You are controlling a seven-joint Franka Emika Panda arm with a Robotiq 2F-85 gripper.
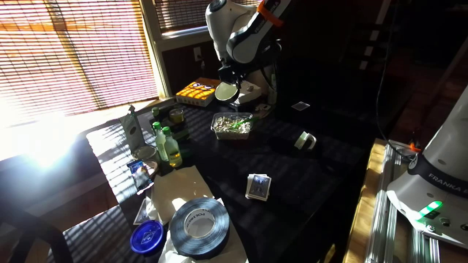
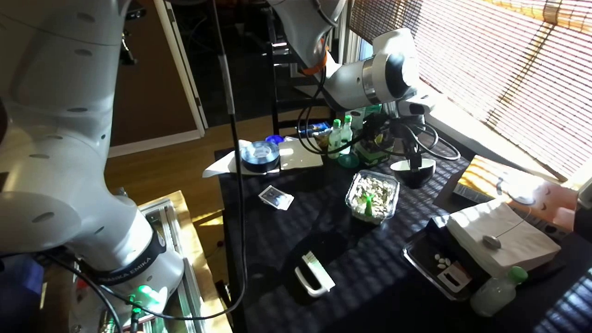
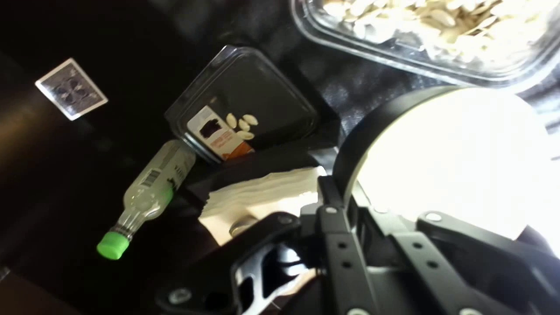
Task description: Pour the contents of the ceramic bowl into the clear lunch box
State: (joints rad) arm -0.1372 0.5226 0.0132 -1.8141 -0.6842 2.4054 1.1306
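The ceramic bowl is cream inside with a dark outer side. My gripper is shut on its rim and holds it above the dark table. The bowl is beside the clear lunch box, toward the window. In an exterior view its pale inside is turned toward the camera and no contents show. In the wrist view the gripper pinches the bowl's edge; the bowl's inside is washed out by light. The lunch box holds pale seeds, with a green utensil in it.
Near the bowl are an orange box, a napkin stack, a black tray with a few seeds and a green-capped bottle. Elsewhere are a white-handled brush, cards, a tape roll and green-capped bottles.
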